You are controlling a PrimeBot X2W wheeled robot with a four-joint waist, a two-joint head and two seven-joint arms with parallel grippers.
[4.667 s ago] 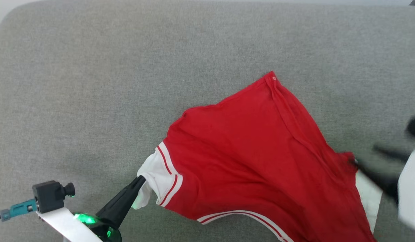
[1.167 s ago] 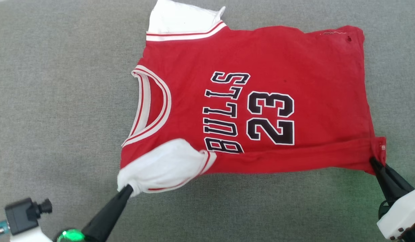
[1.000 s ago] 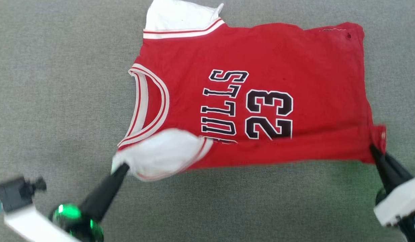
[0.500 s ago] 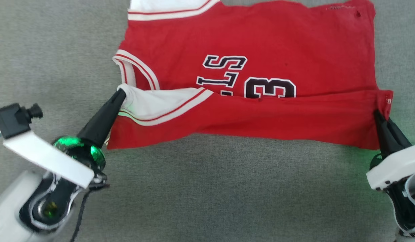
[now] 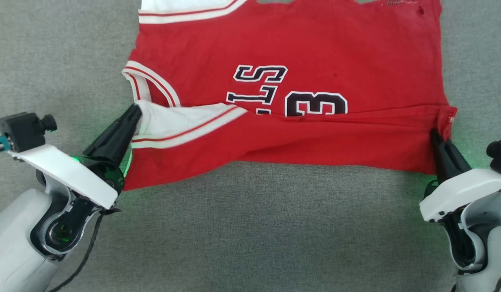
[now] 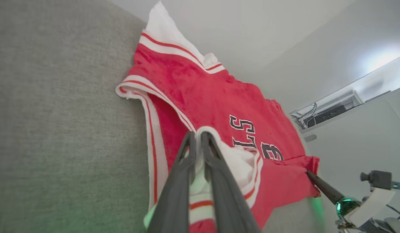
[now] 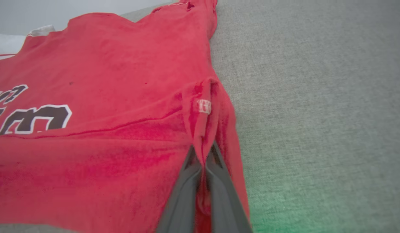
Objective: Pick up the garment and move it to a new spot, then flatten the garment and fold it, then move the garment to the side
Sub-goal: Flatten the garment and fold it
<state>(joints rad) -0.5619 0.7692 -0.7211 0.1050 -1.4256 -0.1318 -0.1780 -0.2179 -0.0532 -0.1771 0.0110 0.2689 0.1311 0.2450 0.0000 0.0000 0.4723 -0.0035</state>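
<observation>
The red garment lies front up on the grey cushion, collar to the left, hem to the right. Its near long edge is folded over onto the front, covering the lower half of the lettering and the number. My left gripper is opening on the near white sleeve, by the collar. In the left wrist view the white sleeve cloth lies between the left gripper's parting fingers. My right gripper is shut on the garment's near hem corner, and the right wrist view shows that gripper clamping the red cloth below a small white label.
The grey fabric cushion spreads all around, with bare room in front of the garment and to its left. The garment's far sleeve runs off the top edge of the head view. A wall and a shelf with cables show beyond the cushion.
Both grippers carried the near edge of the garment away from me and over its front, covering half the lettering. Since half a second ago the fold has shifted slightly left; the camera also moved.
</observation>
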